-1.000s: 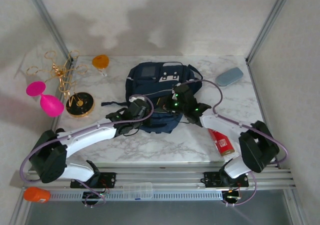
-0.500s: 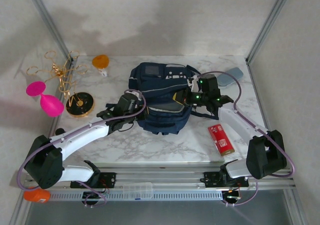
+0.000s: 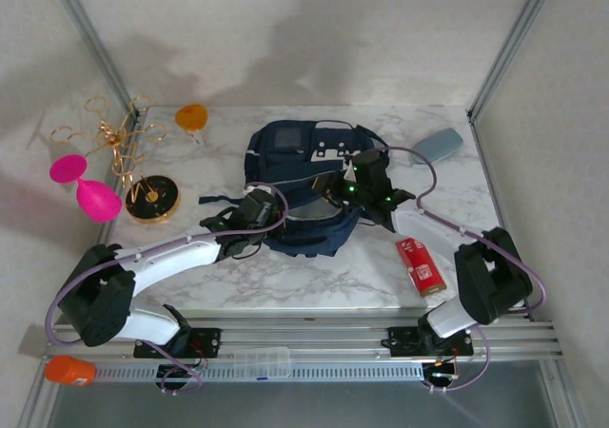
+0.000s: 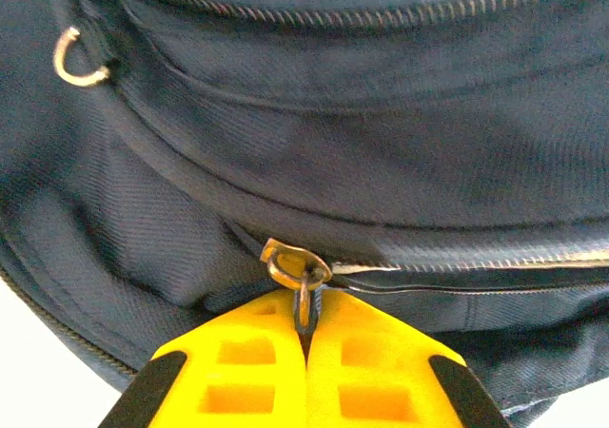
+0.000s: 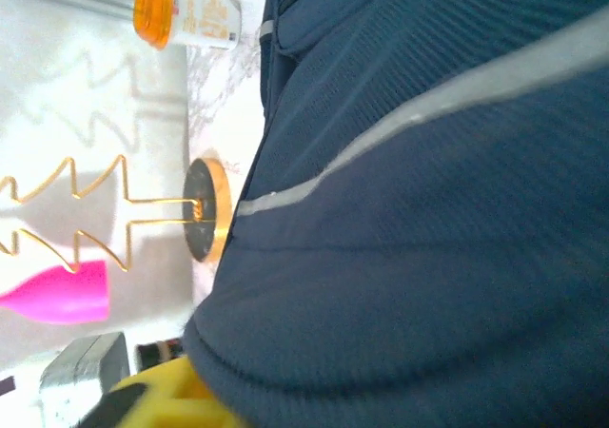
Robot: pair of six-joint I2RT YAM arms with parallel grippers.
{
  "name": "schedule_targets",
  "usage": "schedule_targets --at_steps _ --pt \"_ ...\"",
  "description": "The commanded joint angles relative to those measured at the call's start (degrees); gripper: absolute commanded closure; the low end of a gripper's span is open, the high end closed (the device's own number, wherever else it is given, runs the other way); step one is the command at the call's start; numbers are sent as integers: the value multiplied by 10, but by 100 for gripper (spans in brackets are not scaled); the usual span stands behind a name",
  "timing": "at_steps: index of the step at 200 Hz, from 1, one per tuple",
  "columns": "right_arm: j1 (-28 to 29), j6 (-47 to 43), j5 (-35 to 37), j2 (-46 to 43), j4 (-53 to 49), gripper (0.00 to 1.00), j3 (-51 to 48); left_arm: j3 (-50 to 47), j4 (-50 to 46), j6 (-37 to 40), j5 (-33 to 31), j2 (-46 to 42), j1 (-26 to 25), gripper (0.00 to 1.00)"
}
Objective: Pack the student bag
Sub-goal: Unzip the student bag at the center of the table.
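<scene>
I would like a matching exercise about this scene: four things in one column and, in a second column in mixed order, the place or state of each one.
Things
1. student bag
2. red packet
3. grey-blue case
4. left tool

Places or states
A. at the far right corner of the table
B. shut on a zipper pull
C. in the middle of the table
D. lying flat at the near right part of the table

Pairs: 1-C, 2-D, 3-A, 4-B
</scene>
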Motion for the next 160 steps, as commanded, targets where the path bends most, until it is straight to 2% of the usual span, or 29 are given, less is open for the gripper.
schedule_targets --at_steps 1,23,46,73,85,106,119,129,142,160 --pt "-11 -68 3 27 8 95 66 50 4 -45 0 15 -35 100" --pt "-57 -170 -80 57 -80 100 140 93 6 -80 -7 48 -80 100" --pt "-107 -275 -89 68 -163 100 205 157 11 -115 -11 107 -121 100" --pt "-143 -335 -162 103 -196 100 258 247 19 -140 -1 188 -143 100" --pt "-150 -338 -143 115 -217 100 270 287 3 -141 -3 217 -146 100" --pt "-152 -297 -100 94 -200 76 229 319 -43 -127 -28 233 -145 100" --pt "-149 -249 -104 71 -165 55 180 317 -59 -106 -36 230 -143 100" --pt "-142 -213 -96 53 -141 45 139 314 -78 -93 -41 227 -138 100" --pt "-127 -182 -77 33 -118 42 97 304 -92 -75 -44 221 -134 100" --pt "-118 -132 -68 16 -54 48 32 289 -84 -48 -24 209 -133 100"
